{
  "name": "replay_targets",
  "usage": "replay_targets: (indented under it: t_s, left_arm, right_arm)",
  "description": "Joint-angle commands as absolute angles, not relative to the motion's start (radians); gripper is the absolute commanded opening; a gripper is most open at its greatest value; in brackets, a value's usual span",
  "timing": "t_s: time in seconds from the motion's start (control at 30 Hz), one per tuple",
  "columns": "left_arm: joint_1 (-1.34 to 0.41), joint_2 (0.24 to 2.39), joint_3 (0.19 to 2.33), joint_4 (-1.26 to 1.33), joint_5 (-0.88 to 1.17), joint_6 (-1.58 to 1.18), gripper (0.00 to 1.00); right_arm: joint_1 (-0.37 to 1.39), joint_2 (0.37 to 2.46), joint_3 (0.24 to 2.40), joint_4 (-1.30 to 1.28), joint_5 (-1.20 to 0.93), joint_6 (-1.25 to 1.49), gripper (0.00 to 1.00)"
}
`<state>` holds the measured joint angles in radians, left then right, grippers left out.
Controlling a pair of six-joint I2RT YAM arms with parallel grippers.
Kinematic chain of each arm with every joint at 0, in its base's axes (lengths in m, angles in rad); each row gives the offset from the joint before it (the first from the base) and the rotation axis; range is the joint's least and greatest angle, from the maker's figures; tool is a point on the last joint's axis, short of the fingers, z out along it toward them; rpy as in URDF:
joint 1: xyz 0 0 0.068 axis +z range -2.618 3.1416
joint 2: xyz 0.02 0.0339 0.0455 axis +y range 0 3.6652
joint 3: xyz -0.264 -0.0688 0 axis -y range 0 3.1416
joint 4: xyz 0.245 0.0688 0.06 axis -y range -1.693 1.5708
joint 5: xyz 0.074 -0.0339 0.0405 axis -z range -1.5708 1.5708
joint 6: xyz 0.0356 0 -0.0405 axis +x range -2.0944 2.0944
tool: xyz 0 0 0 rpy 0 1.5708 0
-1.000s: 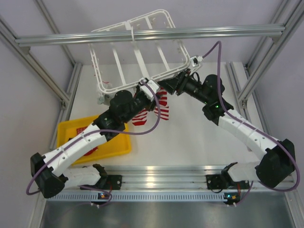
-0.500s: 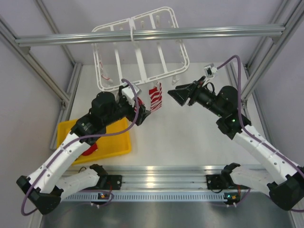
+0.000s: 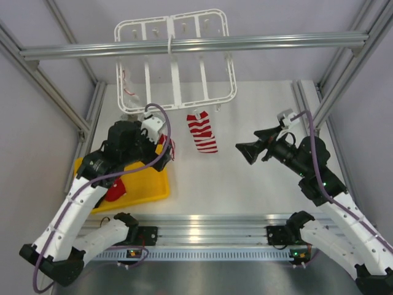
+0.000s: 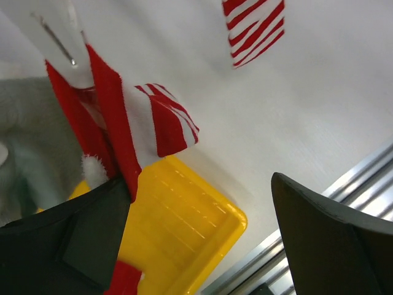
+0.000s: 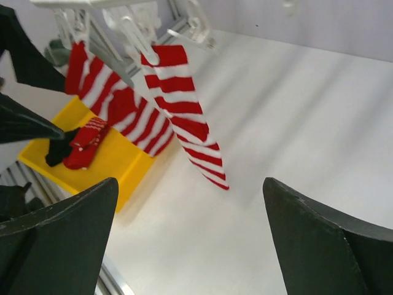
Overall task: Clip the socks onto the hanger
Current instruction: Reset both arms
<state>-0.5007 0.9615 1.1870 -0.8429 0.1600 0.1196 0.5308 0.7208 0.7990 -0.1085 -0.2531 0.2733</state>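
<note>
Under the hanger [image 3: 175, 67]: two socks [image 3: 201, 131] dangle from clips [image 5: 138, 34], weight pulling them straight.
Left gripper [image 4: 199, 184]: spread, empty, beside one sock.
Right gripper [image 5: 190, 184]: spread, empty, well apart.
Yellow tray [image 3: 150, 184]: I see another red sock [image 3: 113, 192] waiting.

No readable text, labels or numbers

1. right gripper [image 5: 190, 239]: 2 dark fingers at the lower corners, spread wide, nothing between them.
2. hanger clips [image 5: 132, 27]: white, along the top edge.
3. striped sock [image 5: 184, 117]: red and white, hanging from 1 clip, toe down over the white table [image 5: 307, 123].
4. second striped sock [image 5: 98, 86]: hanging behind it, to the left.
5. yellow tray [image 5: 120, 163]: red sock [image 5: 86, 144] lying inside.
</note>
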Motion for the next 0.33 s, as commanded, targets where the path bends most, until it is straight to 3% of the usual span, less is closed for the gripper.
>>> replay_targets:
  t_s: [0.0,0.3]
  left_arm:
    - [-0.471,0.853,1.137,-0.954,-0.032,0.124,0.98]
    - [-0.394,0.743,1.135,-0.934,-0.188,0.1,0.98]
  right_arm:
    - [0.483,0.637,0.766,-0.167,-0.232,0.181,1.0]
    - [0.341,0.574,0.745,-0.153,-0.321,0.251,1.0]
